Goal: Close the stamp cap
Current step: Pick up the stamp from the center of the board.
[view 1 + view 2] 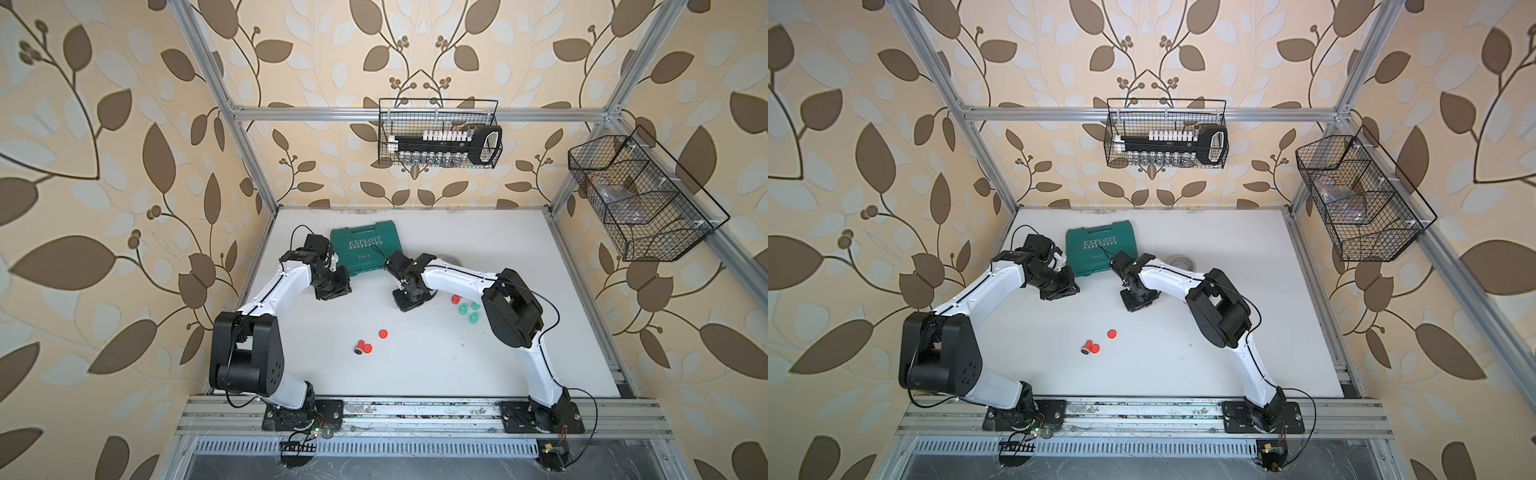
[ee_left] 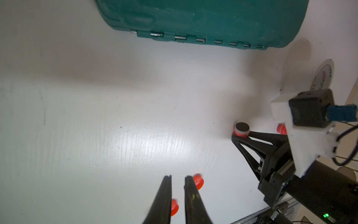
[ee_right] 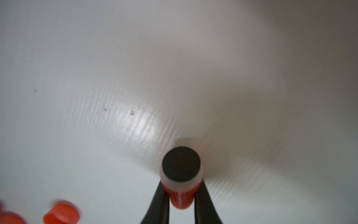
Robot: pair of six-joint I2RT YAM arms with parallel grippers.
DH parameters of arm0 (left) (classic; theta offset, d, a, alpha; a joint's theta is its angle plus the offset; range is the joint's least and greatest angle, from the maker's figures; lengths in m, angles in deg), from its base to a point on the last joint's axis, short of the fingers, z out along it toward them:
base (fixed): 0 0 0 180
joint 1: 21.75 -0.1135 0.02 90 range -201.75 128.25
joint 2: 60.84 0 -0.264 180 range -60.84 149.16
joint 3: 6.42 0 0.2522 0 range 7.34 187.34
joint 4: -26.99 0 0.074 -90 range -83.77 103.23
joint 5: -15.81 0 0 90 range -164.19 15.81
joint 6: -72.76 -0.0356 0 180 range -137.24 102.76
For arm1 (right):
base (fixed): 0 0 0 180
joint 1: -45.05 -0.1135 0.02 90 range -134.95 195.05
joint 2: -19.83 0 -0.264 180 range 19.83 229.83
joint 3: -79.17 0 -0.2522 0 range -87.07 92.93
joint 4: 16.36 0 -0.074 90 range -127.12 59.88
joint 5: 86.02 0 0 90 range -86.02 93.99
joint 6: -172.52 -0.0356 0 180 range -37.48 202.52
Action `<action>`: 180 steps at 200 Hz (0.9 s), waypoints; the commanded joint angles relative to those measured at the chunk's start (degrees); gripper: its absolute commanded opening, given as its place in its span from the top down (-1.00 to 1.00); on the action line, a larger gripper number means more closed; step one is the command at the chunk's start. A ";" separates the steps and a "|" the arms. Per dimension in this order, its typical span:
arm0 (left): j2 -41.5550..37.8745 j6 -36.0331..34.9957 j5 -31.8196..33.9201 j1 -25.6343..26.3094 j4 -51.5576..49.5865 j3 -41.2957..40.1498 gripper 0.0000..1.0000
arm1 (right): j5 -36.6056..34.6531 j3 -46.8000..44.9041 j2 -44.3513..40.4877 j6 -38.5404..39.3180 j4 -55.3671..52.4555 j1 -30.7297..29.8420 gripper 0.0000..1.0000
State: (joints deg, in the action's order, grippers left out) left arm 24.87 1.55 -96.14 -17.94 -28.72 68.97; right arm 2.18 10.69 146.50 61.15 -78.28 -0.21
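My right gripper [image 3: 181,192] is shut on a red stamp [image 3: 181,201], held low over the white table with its black pad face [image 3: 181,163] bare and uncapped. In the left wrist view the same stamp [image 2: 241,132] sits at the right gripper's [image 2: 241,136] tips. A loose red cap [image 1: 383,333] lies mid-table; near it lie another red stamp [image 1: 358,345] on its side and a second cap [image 1: 367,349]. My left gripper [image 2: 177,177] hovers with its fingers nearly together and nothing between them; two red caps [image 2: 198,181] [image 2: 174,208] show beyond it.
A green tool case [image 1: 365,247] lies at the back between the arms, with a tape roll [image 1: 453,261] to its right. One red stamp [image 1: 456,298] and three green stamps [image 1: 472,318] stand by the right arm. Wire baskets [image 1: 440,133] [image 1: 640,199] hang on the walls.
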 commanded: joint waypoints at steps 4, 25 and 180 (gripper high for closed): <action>-2.60 -1.37 0.98 0.31 -0.89 -0.10 0.66 | 1.88 2.17 2.18 0.14 -1.41 -0.90 0.71; -2.09 -2.61 1.04 0.29 -1.00 0.37 0.63 | 1.87 4.22 0.28 0.49 -3.02 -1.68 0.71; -4.89 0.34 -3.43 0.84 4.12 -1.33 0.39 | 0.29 -4.37 -12.63 1.68 -1.40 -3.91 0.74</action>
State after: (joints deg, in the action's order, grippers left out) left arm 21.96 1.07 -97.11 -17.76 -25.55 68.20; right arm 3.54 7.76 135.31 62.42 -79.59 -3.11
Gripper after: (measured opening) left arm 0.298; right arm 0.130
